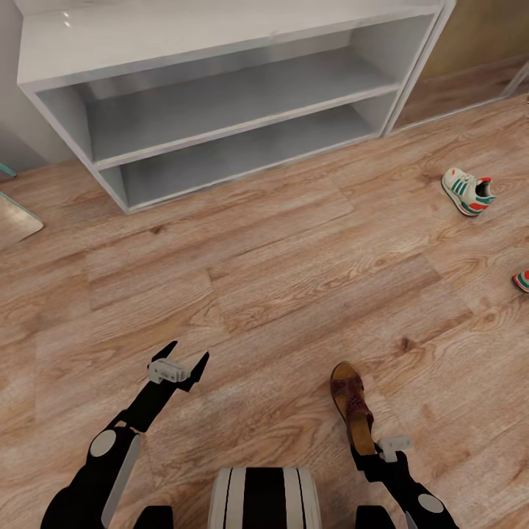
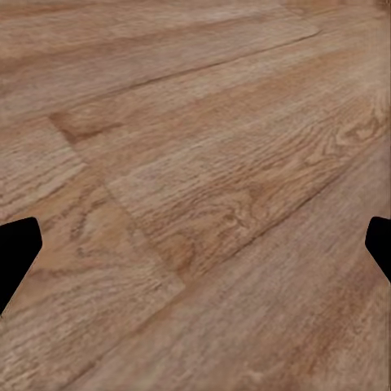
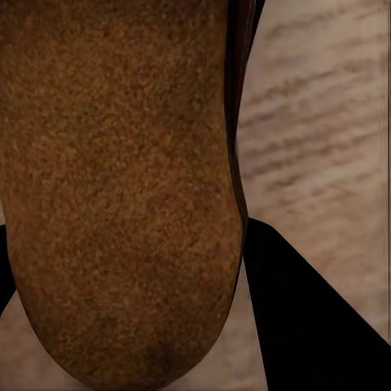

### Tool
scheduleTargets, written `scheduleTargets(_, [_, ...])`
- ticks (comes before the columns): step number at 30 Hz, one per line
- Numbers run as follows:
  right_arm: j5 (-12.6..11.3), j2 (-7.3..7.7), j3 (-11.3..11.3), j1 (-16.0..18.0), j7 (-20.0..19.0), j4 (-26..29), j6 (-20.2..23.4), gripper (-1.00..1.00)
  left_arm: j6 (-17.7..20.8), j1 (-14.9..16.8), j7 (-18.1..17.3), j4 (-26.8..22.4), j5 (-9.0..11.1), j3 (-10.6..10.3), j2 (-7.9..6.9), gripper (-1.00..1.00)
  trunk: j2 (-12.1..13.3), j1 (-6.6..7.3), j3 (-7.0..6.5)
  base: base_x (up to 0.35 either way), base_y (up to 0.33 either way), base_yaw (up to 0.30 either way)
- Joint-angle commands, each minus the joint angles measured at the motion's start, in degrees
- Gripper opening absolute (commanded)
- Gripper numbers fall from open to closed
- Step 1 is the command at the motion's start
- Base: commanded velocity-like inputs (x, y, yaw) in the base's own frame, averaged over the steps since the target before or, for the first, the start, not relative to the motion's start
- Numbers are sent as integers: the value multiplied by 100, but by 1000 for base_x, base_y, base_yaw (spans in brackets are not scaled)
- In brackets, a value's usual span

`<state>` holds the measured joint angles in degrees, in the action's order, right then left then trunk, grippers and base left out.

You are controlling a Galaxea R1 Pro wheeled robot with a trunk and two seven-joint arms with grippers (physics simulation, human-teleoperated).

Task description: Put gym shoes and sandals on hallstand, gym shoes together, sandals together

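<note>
Our right claw (image 1: 365, 450) grips the flat brown leather sandal (image 1: 351, 405) by its heel for carrying to the far light grey hallstand (image 1: 220, 110), while our left claw (image 1: 181, 361) hangs wide open and empty.

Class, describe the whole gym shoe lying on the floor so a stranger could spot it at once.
Start at the grey hallstand and go to its right end, then out onto the wood floor. There lies the gym shoe: off-white with green stripes and a red-orange heel, unlike the brown sandal at the right gripper.
</note>
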<state>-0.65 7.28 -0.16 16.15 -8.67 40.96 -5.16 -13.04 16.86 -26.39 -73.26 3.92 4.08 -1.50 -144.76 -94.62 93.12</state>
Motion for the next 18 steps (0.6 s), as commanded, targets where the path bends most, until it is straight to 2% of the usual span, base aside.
scheduleTargets(1, [-23, 5, -1, 2, -21, -6, -11, -100, 3, -17, -42, -18, 43, 9, 1, 100, 1, 3, -20, 0, 0, 0])
scheduleTargets(9, [-23, 10, -2, 2, -21, -3, -11, -100, 12, -51, -36, -57, 74, 107, 11, 100, 11, 24, -216, 0, 0, 0])
scheduleTargets(13, [-26, 10, 0, 2, -21, -2, -11, -100, 38, -92, -18, -244, 192, 157, 25, 100, 17, 34, -338, 0, 0, 0])
scheduleTargets(18, [-24, 10, -1, -3, -21, -8, -66, -100, 450, -356, -16, -443, 366, 172, 6, 100, 23, 47, -494, 0, 0, 0])
